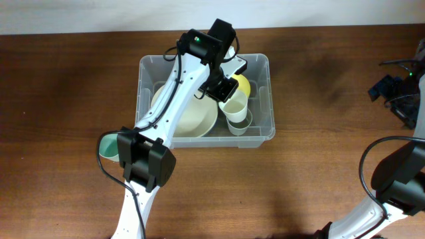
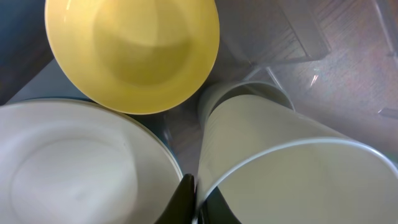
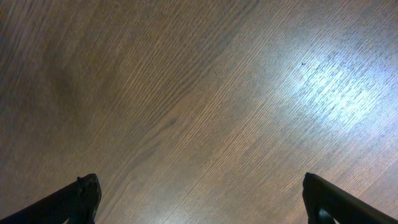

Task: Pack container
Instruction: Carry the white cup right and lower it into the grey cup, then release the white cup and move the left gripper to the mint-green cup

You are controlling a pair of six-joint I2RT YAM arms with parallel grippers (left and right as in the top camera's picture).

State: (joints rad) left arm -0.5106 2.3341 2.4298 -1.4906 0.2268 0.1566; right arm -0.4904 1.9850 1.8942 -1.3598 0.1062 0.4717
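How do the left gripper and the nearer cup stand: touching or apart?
Touching. In the left wrist view the left gripper pinches the nearer cup at its rim, one finger on each side of the wall.

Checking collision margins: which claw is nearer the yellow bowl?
Left. The left claw is inside the container, pinching the rim of the cream cup right beside the yellow bowl. The right claw hangs open over the table, away from the container.

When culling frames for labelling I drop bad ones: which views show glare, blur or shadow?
Overhead: sharp, evenly lit, soft dark patches on the brown wooden table. Left wrist: too close, yellow round bowl and pale cream plastic cup look soft; glints on the clear plastic bin. Right wrist: glare patch on the table at right.
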